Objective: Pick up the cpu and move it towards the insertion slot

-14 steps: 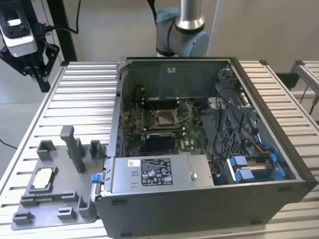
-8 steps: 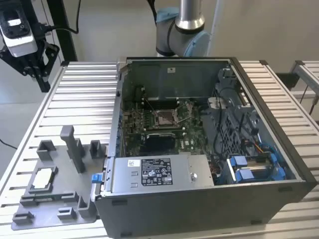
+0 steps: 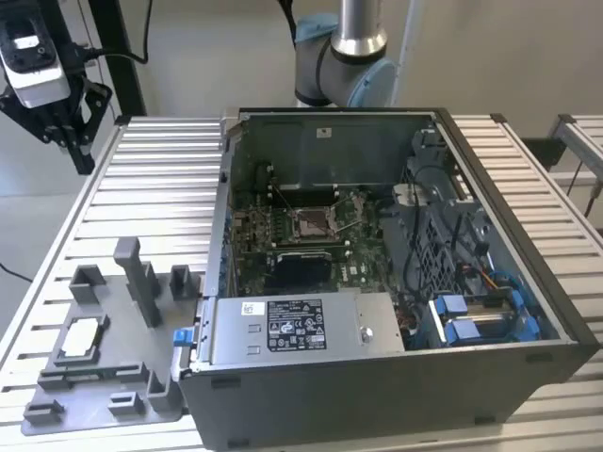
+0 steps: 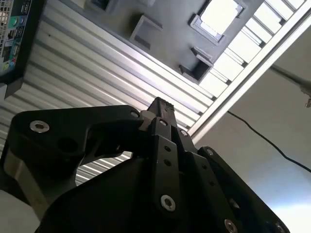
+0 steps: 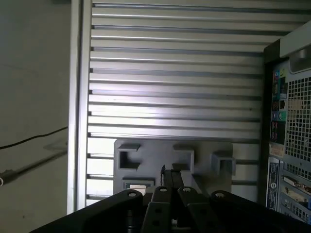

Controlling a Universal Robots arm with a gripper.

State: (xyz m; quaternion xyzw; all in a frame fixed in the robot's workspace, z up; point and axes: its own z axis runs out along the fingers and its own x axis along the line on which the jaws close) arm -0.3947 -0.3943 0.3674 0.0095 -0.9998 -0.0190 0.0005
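Status: tool (image 3: pixel 73 141) hangs high at the upper left of the exterior view, over the edge of the slatted worktop (image 3: pixel 151 179), well apart from every part. In the first wrist view the fingers (image 5: pixel 166 180) read as closed against each other, with nothing between them. The cpu (image 3: pixel 80 337) is not picked: it lies flat, silvery face up, in its pocket on the grey fixture plate (image 3: pixel 104 391) at the lower left of the exterior view. The insertion slot (image 3: pixel 311 222) is on the green motherboard inside the open computer case (image 3: pixel 396 377), centre frame, just above a black rectangular patch (image 3: pixel 301 271). Risks as I see them:

- A closed tool coming down on the chip would press on its face rather than grip it.
- The pocket's retaining blocks sit tight around the chip, so finger room looks thin. An off-centre grip could tilt or jam it on lift-out.
- The tall fixture post (image 3: pixel 141 282) and the case's near wall stand between pocket and slot, so a low carry could clip either one.
- The slot's thin wire levers lie close around the frame. A skewed approach could snag them, and a dropped chip would land among board components.
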